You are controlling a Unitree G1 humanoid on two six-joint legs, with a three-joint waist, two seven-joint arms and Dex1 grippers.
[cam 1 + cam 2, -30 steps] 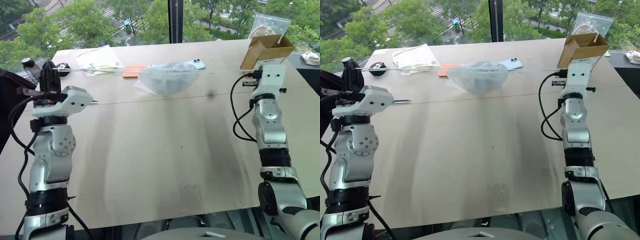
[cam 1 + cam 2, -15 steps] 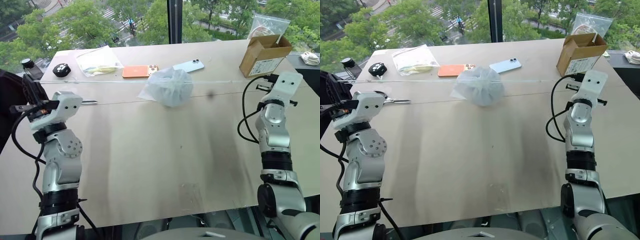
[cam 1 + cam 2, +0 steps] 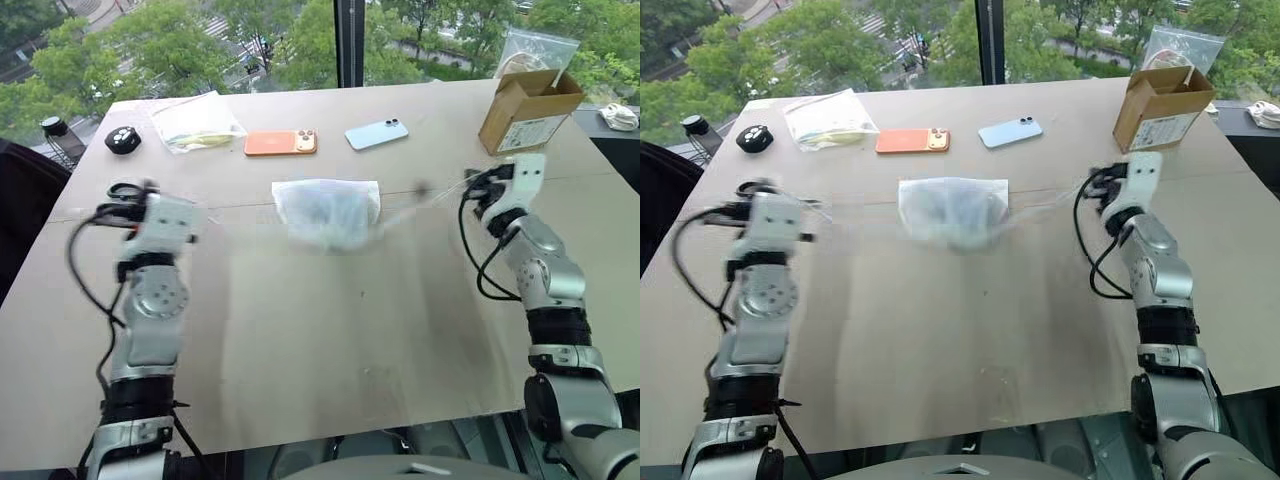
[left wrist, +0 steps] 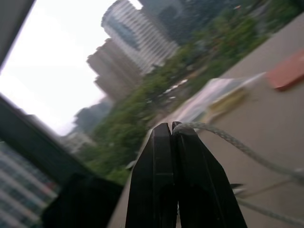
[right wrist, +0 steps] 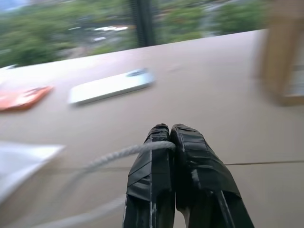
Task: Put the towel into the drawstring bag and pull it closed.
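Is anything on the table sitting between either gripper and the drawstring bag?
Nothing visible does. Bare table lies between the drawstring bag and both the left gripper and right gripper, each shut on a cord.

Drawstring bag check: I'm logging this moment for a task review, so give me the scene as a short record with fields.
drawstring bag: lying on the table, mid-table, bluish towel showing through the fabric
cords: one runs out from each side of the bag to a gripper
left gripper: shut on a cord
right gripper: shut on a cord
behind the bag: orange phone, light-blue phone
far right: cardboard box
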